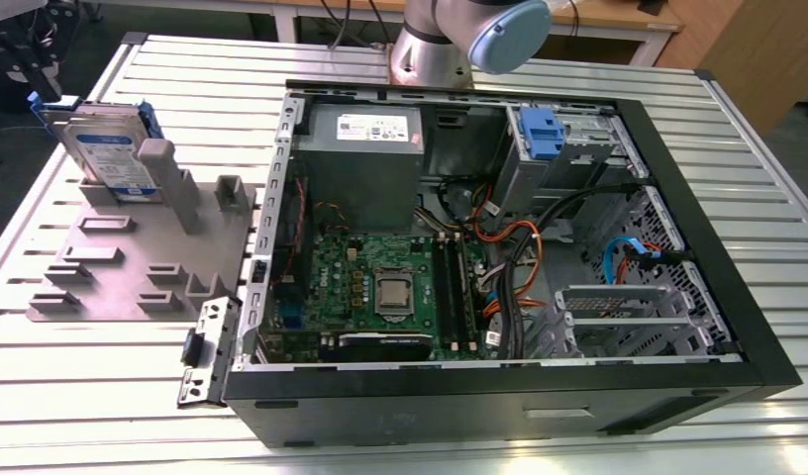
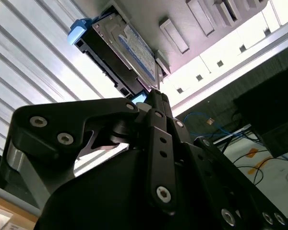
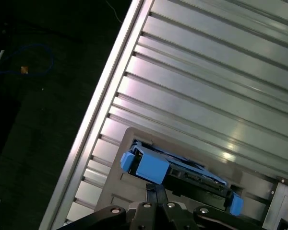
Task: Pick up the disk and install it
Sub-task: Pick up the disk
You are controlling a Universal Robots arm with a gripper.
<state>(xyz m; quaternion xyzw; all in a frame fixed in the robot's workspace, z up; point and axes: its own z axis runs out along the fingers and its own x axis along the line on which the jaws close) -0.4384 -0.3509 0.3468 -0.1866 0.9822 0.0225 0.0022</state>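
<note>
In the exterior view, the gripper (image 1: 21, 64) hangs just above the disk (image 1: 107, 148) without touching it. The disk stands on edge below it in a slot of the grey stand (image 1: 127, 267), label facing the camera. The stand lies on the slatted table (image 1: 721, 109), and the case sits well apart from the gripper on the far side of the stand.

In the second wrist view, the gripper (image 2: 156, 93) points straight at the disk (image 2: 127, 45), which is just beyond its tip. The fingers (image 2: 158, 139) look pressed together with nothing between them. The disk shows its labelled face and a blue carrier tab (image 2: 81, 29) at the corner farthest from the gripper. The stand (image 2: 182, 19) spreads out beyond the disk.

In the first wrist view, the gripper (image 3: 156, 189) again appears closed and empty. Its tip is close to the narrow edge of the disk (image 3: 192, 175) but apart from it. The blue carrier (image 3: 151, 167) wraps that edge, with the nearest blue block just ahead of the tip. The table's (image 3: 206, 86) slats run beyond the disk.
</note>
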